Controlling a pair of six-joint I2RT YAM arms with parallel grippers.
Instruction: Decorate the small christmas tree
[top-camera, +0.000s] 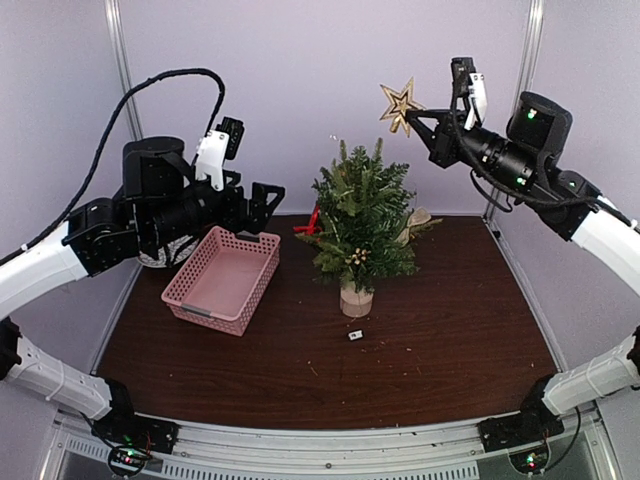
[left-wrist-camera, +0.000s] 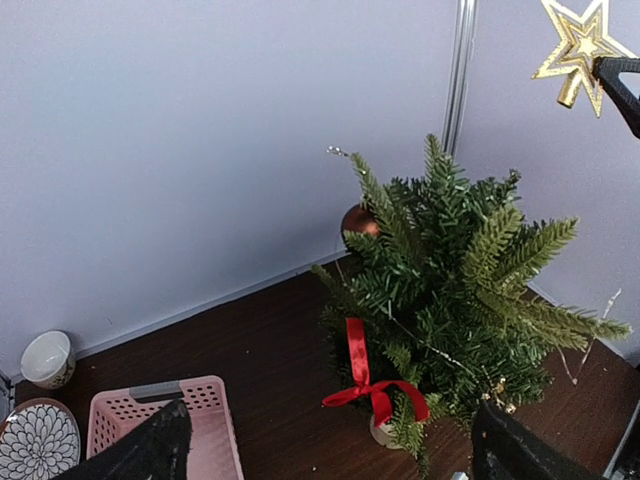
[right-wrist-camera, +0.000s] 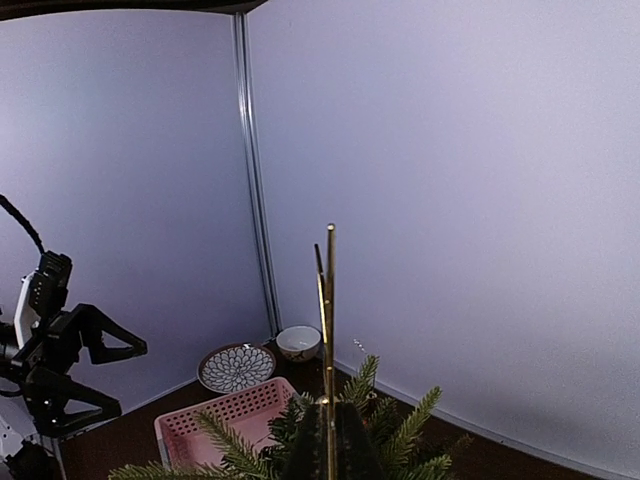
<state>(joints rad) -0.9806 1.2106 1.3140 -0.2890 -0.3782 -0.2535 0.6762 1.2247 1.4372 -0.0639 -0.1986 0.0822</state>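
Observation:
The small christmas tree (top-camera: 360, 215) stands mid-table on a pale stump, with a red ribbon bow (left-wrist-camera: 375, 385) on its left side and a brown bauble (left-wrist-camera: 358, 220) behind. It also shows in the left wrist view (left-wrist-camera: 450, 290) and in the right wrist view (right-wrist-camera: 400, 440). My right gripper (top-camera: 415, 118) is shut on a gold star topper (top-camera: 399, 104), held in the air above and right of the treetop; the star shows edge-on in the right wrist view (right-wrist-camera: 327, 340). My left gripper (top-camera: 262, 203) is open and empty, above the pink basket (top-camera: 222, 277), left of the tree.
A patterned plate (right-wrist-camera: 236, 366) and a white bowl (right-wrist-camera: 299, 342) sit at the back left by the wall. A small white object (top-camera: 355, 335) lies on the table in front of the tree. Beige items (top-camera: 420, 222) lie behind the tree at right.

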